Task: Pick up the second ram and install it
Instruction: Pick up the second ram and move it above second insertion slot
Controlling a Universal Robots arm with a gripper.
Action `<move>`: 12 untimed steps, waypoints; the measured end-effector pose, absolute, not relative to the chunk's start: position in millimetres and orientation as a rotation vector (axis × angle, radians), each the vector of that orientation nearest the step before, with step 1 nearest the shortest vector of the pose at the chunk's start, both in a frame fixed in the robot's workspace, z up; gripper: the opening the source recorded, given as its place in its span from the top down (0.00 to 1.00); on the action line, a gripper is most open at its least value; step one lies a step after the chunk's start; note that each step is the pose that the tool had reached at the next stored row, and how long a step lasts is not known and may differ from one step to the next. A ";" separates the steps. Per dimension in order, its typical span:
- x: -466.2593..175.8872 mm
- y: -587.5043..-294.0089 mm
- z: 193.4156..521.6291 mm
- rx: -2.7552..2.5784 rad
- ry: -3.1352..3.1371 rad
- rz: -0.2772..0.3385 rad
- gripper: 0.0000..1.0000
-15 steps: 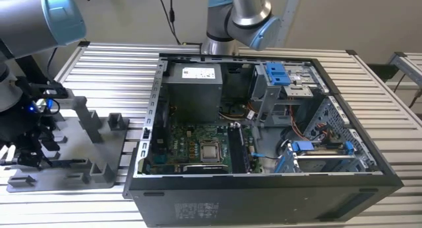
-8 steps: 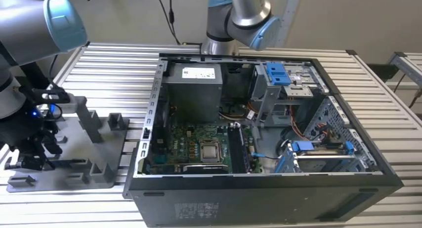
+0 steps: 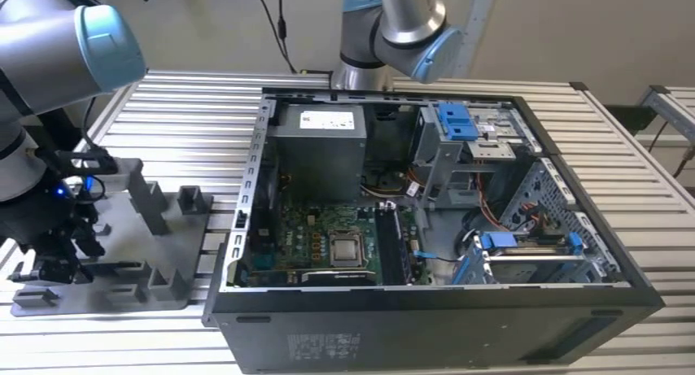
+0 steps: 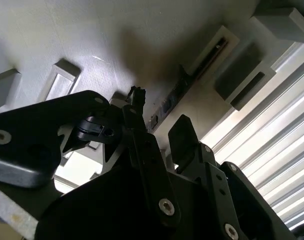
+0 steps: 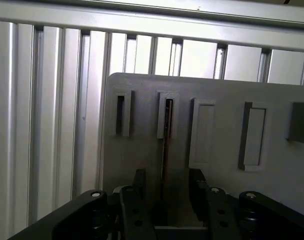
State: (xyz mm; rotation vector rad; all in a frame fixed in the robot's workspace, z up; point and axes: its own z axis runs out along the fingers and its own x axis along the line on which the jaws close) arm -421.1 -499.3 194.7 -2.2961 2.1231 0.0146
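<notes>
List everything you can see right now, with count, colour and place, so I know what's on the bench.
table: 1, silver, slatted, under everything
fixture: 1, grey, slotted, on the table at the exterior view's left
second ram: 1, dark, on edge in a fixture slot
computer case: 1, black, open, on the table beside the fixture
motherboard: 1, green, inside the case
power supply: 1, grey, inside the case
other arm: 1, grey with blue cap, behind the case
arm: 1, grey with blue cap, over the fixture
gripper: 1, black, open, astride the second ram
</notes>
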 end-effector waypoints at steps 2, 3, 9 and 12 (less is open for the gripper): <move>-421.1 -499.2 194.5 -2.296 2.123 0.015 0.52; -421.1 -499.2 194.4 -2.296 2.123 0.015 0.52; -421.1 -499.2 194.3 -2.296 2.123 0.014 0.67; -421.1 -499.2 194.2 -2.296 2.123 0.014 0.73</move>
